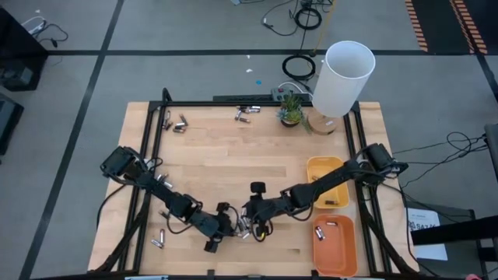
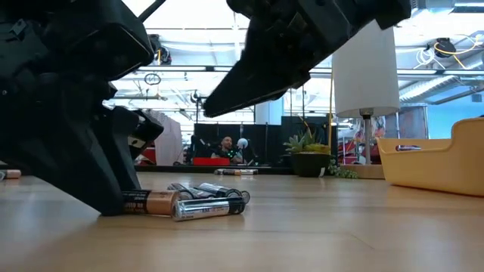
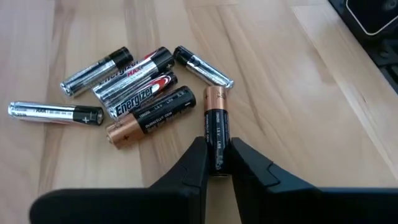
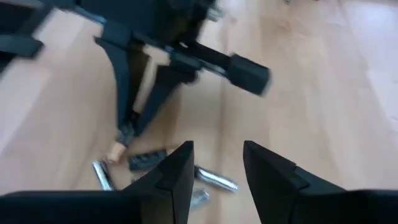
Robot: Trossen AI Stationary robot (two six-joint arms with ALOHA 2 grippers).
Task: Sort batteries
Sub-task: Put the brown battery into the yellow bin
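Several batteries (image 3: 134, 90) lie flat in a loose cluster on the wooden table (image 1: 233, 155), near its front edge; they also show in the low view as a small pile (image 2: 208, 204). My left gripper (image 3: 219, 155) is shut on a black battery with a copper end (image 3: 216, 118) at the cluster's edge. My right gripper (image 4: 214, 165) hovers open just above the same cluster (image 4: 211, 177), facing the left gripper (image 1: 224, 227), with nothing between its fingers. My left gripper pinches the copper-ended battery by its dark end (image 3: 217, 152) between its two fingers. The fingers (image 3: 198, 163) slant down from the table's left and lie along the battery, which points away from them. The battery lies flat on the table (image 2: 151, 202).
A yellow tray (image 1: 311, 167) and an orange tray (image 1: 320, 249) with a few batteries stand at the right. More batteries lie at the far edge (image 1: 177, 122) (image 1: 246, 114) and near left (image 1: 158, 239). A white lamp (image 1: 342, 78) and a small plant (image 1: 292, 109) stand far right.
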